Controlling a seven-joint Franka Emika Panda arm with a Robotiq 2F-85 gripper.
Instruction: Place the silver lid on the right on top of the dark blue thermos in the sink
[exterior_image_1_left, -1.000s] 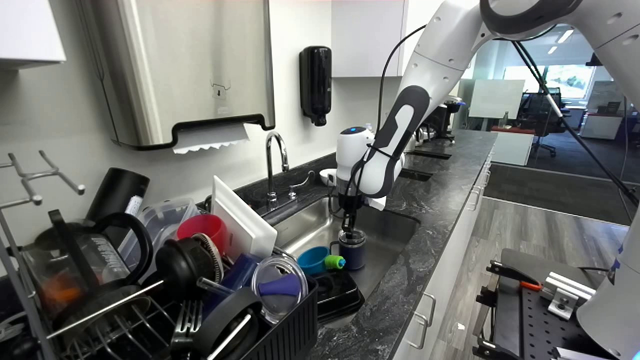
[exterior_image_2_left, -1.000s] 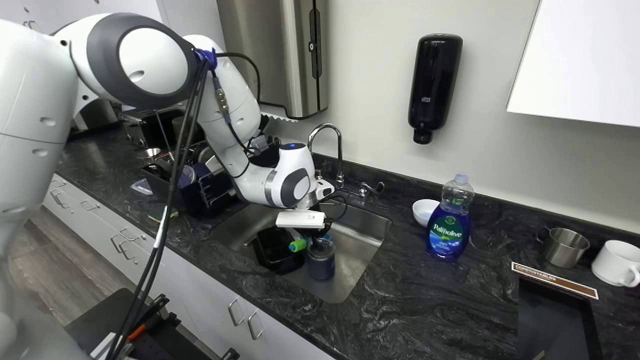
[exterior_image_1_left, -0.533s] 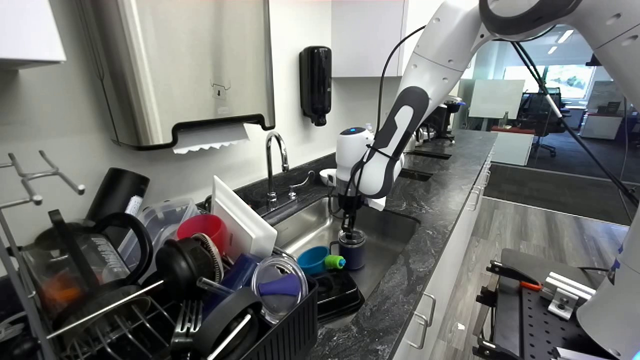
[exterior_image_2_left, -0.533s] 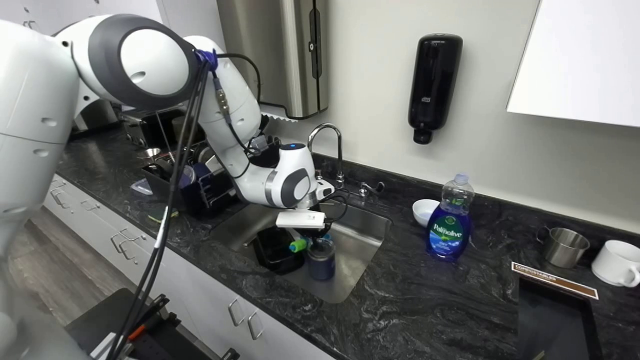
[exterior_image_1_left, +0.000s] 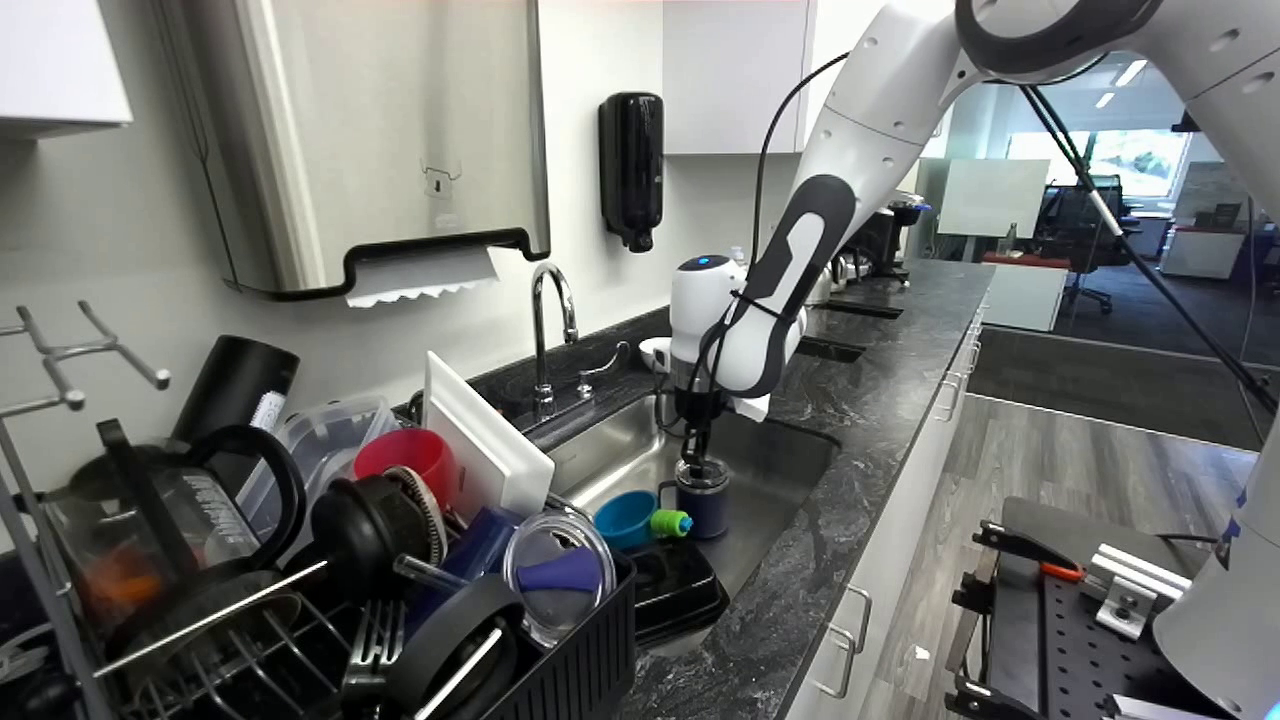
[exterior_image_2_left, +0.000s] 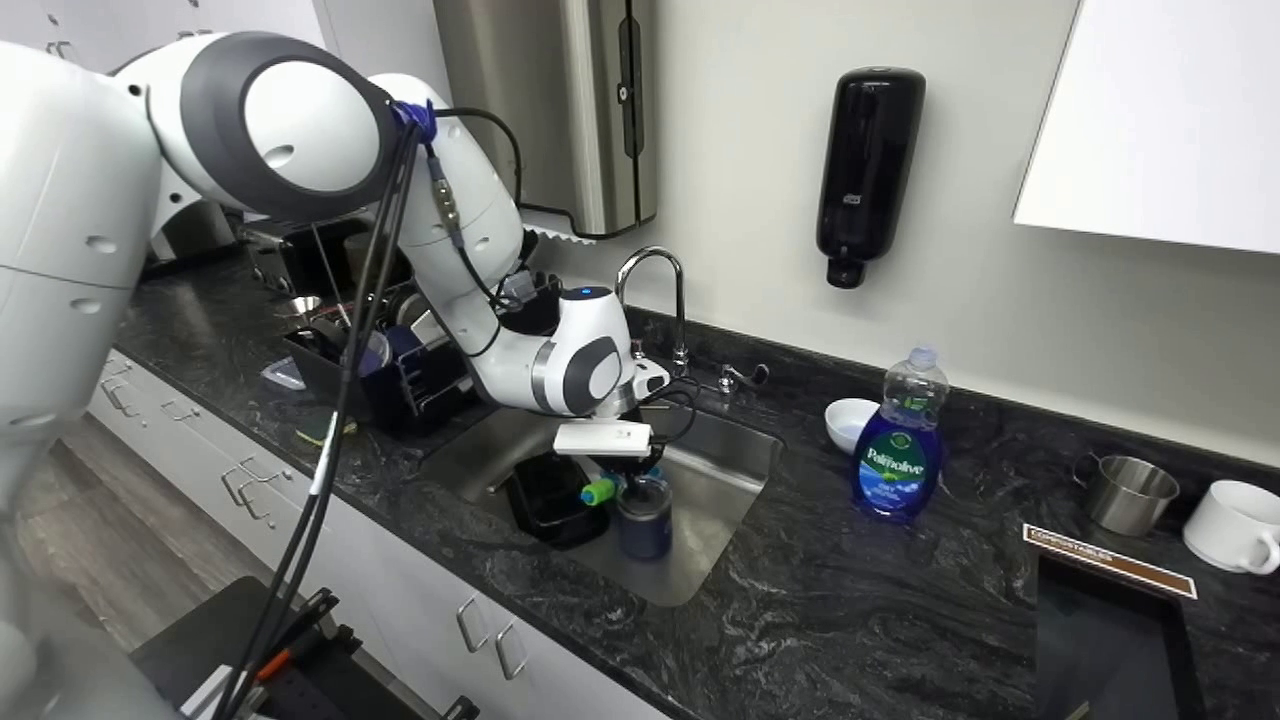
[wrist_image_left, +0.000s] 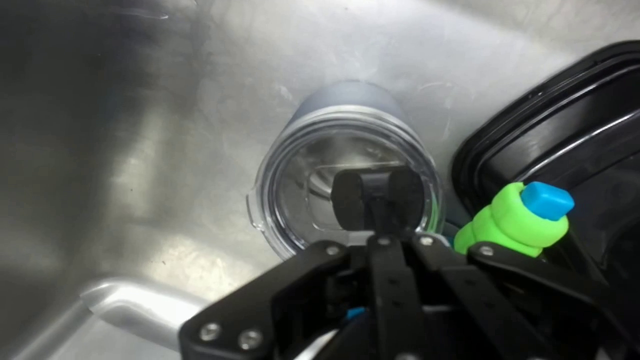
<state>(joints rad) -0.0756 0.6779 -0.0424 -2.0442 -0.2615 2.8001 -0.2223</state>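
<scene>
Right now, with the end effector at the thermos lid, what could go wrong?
The shut end effector appears off-centre over the clear lid, so pressing might tilt it or tip the dark blue thermos. A sideways swing could bump the blue-tipped green piece nearby. The lid's seating is unclear; it may be loose.

In an exterior view, the tall bottle (exterior_image_2_left: 900, 438) on the counter (exterior_image_2_left: 850, 610) is displaying "Palmolive" across its label (exterior_image_2_left: 893, 467) — the smaller print (exterior_image_2_left: 890, 488) beneath is proving illegible. A brown-and-white strip (exterior_image_2_left: 1110, 562) is spelling "COMPOSTABLES". The black wall dispenser (exterior_image_2_left: 870, 165) is bearing a white mark (exterior_image_2_left: 851, 198) — too small to read.
</scene>
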